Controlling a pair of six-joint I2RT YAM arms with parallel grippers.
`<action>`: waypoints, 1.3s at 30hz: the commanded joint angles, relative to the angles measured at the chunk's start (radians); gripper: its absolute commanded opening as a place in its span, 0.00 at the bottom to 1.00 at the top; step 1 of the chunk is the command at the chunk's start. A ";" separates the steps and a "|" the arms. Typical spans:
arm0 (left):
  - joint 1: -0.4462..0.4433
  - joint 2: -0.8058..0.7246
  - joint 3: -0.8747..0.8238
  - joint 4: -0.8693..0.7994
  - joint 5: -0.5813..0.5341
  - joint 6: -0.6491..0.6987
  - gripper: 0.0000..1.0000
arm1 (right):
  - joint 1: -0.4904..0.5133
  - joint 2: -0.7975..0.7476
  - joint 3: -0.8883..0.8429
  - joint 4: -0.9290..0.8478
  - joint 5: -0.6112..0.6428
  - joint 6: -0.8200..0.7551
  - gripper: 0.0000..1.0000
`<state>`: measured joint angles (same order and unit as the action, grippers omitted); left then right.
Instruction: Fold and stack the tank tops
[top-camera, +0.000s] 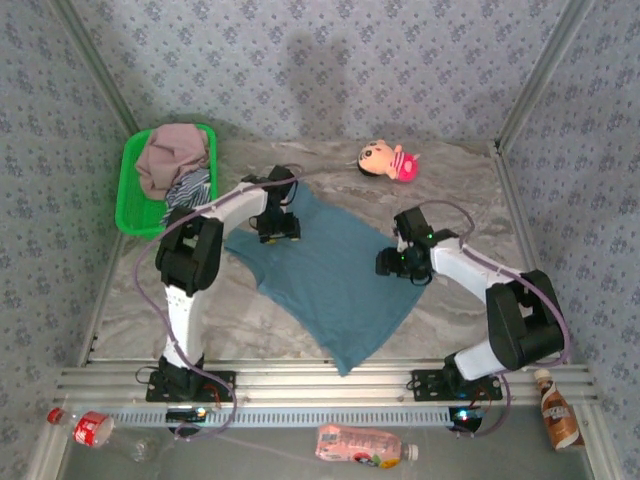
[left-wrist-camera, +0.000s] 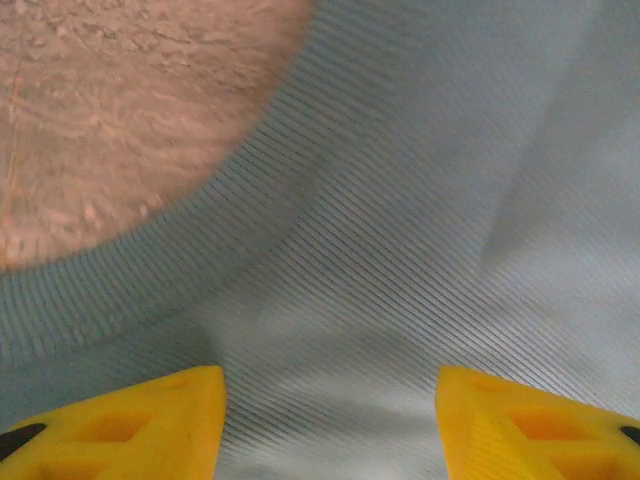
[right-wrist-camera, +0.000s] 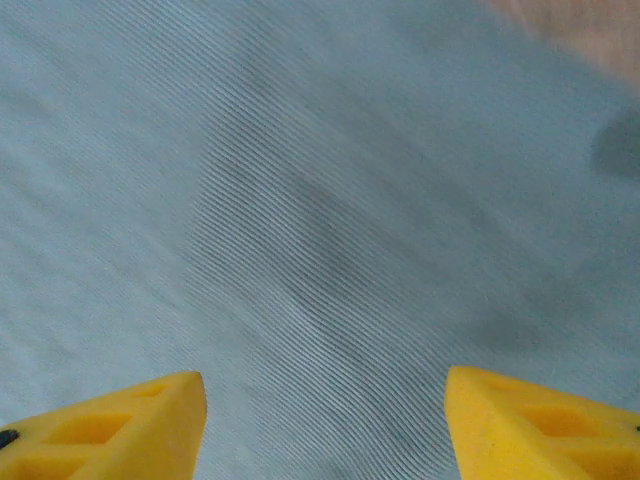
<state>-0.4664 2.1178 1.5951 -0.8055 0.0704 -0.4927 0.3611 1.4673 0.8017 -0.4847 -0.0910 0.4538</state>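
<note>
A green plastic basket (top-camera: 124, 200) sits at the far left corner of the desk (top-camera: 460, 190). It holds two of the tank tops, bunched together. The mauve-pink tank top (top-camera: 172, 155) is heaped on top, and the navy-and-white striped tank top (top-camera: 188, 188) spills out at the basket's near edge, beside the left arm's elbow.

The teal-blue tank top (top-camera: 330, 280) is spread flat across the middle of the desk, with one corner reaching the near edge between the two arm bases. The left gripper (top-camera: 278, 230) is over its far left part. In the left wrist view the yellow fingers (left-wrist-camera: 130, 425) stand well apart over a ribbed curved hem, with bare desk beyond it. The right gripper (top-camera: 400, 263) is over the top's right side, and its fingers (right-wrist-camera: 530, 425) are likewise spread wide, with only ribbed cloth between them. Whether either pair touches the cloth cannot be told.

A pink plush doll (top-camera: 388, 160) lies at the far edge of the desk, apart from the teal-blue cloth. In front of the arm bases lie a clear red-labelled bottle (top-camera: 90, 428) and a pink drink bottle (top-camera: 362, 445). A brown drink bottle (top-camera: 558, 408) is at the right.
</note>
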 joint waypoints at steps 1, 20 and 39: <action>-0.003 0.011 -0.013 -0.024 -0.012 0.083 0.58 | -0.034 0.012 -0.049 0.065 0.039 0.143 0.66; -0.121 -0.269 -0.472 0.077 -0.051 -0.261 0.58 | -0.168 0.465 0.462 -0.058 0.044 -0.230 0.63; -0.121 -0.508 -0.456 -0.158 0.001 -0.330 0.60 | -0.177 -0.060 0.129 -0.218 -0.033 0.013 0.69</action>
<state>-0.5488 1.6817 1.1664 -0.8768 0.0147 -0.7578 0.1589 1.5024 1.0298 -0.5774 -0.0982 0.2874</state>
